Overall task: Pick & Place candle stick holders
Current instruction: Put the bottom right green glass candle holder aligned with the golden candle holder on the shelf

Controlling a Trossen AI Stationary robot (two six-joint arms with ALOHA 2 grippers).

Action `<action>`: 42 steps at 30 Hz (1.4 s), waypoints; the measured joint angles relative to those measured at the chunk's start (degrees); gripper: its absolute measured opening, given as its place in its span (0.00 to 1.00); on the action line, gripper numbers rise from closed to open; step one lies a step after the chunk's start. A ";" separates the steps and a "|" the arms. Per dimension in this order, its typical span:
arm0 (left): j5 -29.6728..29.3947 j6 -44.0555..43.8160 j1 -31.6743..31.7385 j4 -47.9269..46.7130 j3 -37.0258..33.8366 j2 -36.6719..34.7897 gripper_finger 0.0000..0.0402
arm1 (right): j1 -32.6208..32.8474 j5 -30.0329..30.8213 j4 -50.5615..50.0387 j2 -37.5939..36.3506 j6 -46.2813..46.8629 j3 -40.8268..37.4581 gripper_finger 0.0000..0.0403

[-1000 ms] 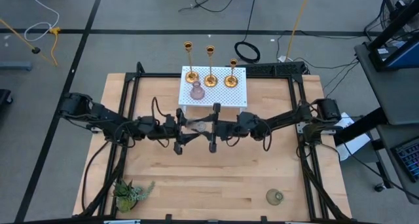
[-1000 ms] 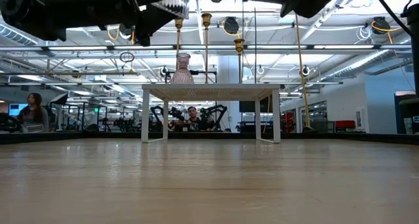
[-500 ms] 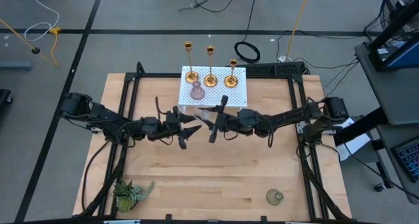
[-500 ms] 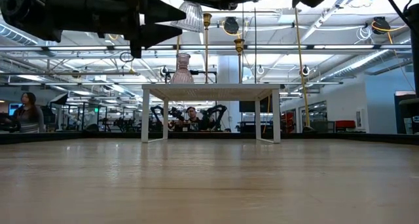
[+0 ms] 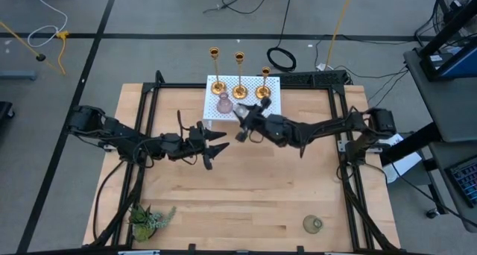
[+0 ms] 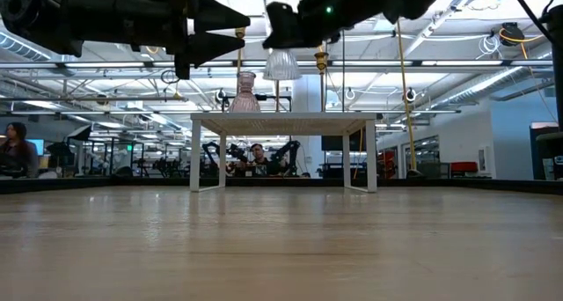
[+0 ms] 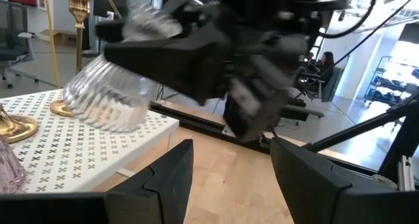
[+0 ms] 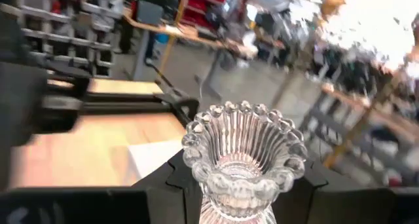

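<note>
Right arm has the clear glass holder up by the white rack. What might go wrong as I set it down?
1. The right gripper carries the clear glass holder tilted, above the white rack; released like that, it may tip or roll.
2. The pink glass holder and three gold candlesticks crowd the rack, so a knock is likely.
3. The open left gripper hovers close by; the arms might clash.

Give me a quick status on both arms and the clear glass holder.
Right gripper shut on clear ribbed glass holder, raised beside white perforated rack. Left gripper open, empty, over table. Nothing blocking.
</note>
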 joint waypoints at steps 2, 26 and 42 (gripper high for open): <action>0.00 -0.04 0.00 0.00 0.00 0.00 0.52 | -1.68 0.02 -1.64 0.00 3.13 0.00 0.31; 0.07 0.14 0.00 0.24 -0.04 0.00 0.52 | -11.82 -8.96 -7.80 2.99 15.21 0.11 0.35; 0.08 0.22 0.00 0.23 -0.04 0.00 0.52 | -11.61 -8.58 -7.82 2.99 12.14 0.09 0.52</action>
